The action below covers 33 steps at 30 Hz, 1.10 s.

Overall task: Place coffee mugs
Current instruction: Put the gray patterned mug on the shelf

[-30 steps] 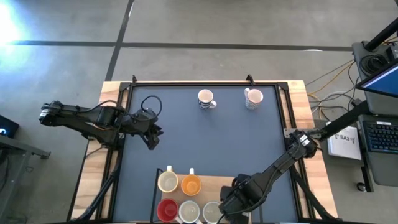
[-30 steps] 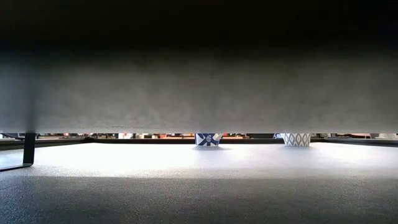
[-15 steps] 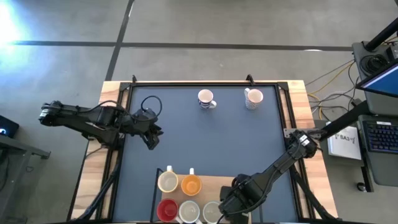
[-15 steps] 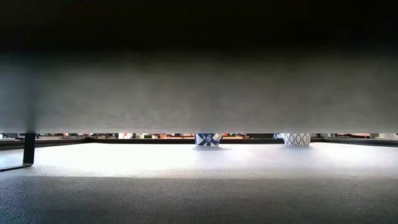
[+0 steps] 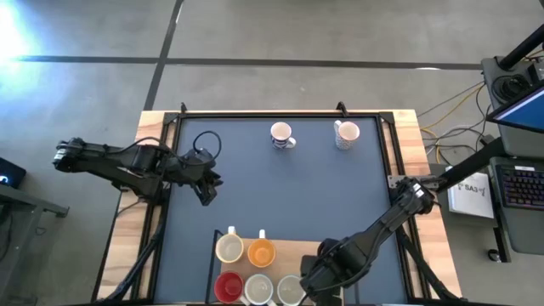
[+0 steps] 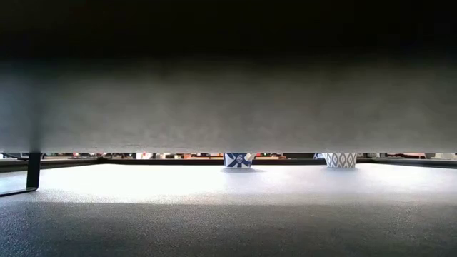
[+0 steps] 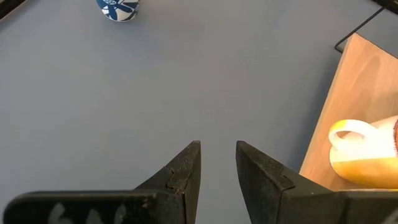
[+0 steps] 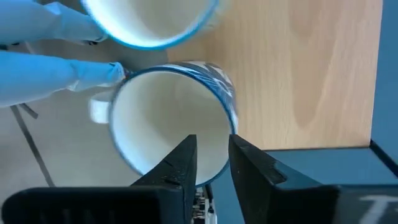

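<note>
Two patterned coffee mugs stand at the table's far side (image 5: 281,134) (image 5: 345,133). On a wooden board (image 5: 289,248) at the near edge stand a cream mug (image 5: 229,248), an orange mug (image 5: 261,252), a red mug (image 5: 228,287) and a white mug (image 5: 257,290). My right gripper (image 8: 212,158) hangs over the board's near right part, part open at a blue-rimmed white mug (image 8: 165,118). Another blue-rimmed mug (image 8: 149,18) is close beside that one. My left gripper (image 7: 217,152) hovers narrowly open over the table's left side, touching nothing. My right gripper has the blue-rimmed mug's wall (image 8: 229,134) between its fingers, on the side opposite the handle (image 8: 99,109). One finger (image 8: 183,165) is inside the mug and the other (image 8: 249,168) outside, coming from above and pointing down. Whether the mug is lifted, I cannot tell.
What looks like a person's legs in light-blue trousers show on the floor beyond the near edge. The low view is mostly blocked by the board; only the two far mugs' bases show (image 6: 239,159) (image 6: 340,159). The blue mat's middle (image 5: 297,191) is bare.
</note>
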Each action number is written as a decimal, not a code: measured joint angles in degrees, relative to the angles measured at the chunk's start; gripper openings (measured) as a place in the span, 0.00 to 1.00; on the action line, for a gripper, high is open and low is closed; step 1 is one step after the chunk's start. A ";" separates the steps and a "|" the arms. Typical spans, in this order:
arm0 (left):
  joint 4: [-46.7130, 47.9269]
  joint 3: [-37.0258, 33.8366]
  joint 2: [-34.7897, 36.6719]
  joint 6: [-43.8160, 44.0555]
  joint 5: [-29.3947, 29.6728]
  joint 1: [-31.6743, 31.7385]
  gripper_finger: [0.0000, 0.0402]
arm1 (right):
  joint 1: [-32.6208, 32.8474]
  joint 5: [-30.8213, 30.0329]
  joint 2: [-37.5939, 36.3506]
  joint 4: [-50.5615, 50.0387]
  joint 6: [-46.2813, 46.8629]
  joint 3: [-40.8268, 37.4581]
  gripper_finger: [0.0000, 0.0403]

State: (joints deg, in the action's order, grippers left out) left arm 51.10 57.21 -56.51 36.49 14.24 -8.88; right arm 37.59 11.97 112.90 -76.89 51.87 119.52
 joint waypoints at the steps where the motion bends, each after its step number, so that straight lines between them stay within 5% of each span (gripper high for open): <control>1: -0.01 0.00 0.04 -0.02 0.00 0.00 0.21 | -0.11 -0.09 -0.02 -0.05 -0.72 0.60 0.20; 11: -0.01 0.00 0.41 -1.55 0.04 0.01 0.21 | -5.91 -15.39 -0.40 -13.09 -4.74 5.29 0.19; 20: 0.52 0.00 0.69 -4.11 -1.69 0.00 0.21 | -18.17 -18.19 -4.62 -13.06 -14.20 1.55 0.19; 33: 0.41 0.00 2.57 -5.89 -0.85 0.03 0.21 | -42.26 -18.03 -22.46 -12.14 -18.48 -23.41 0.19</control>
State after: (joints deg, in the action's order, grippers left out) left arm 51.51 57.21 -53.93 30.60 13.39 -8.85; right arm -4.67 -6.06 90.45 -89.03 33.40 96.11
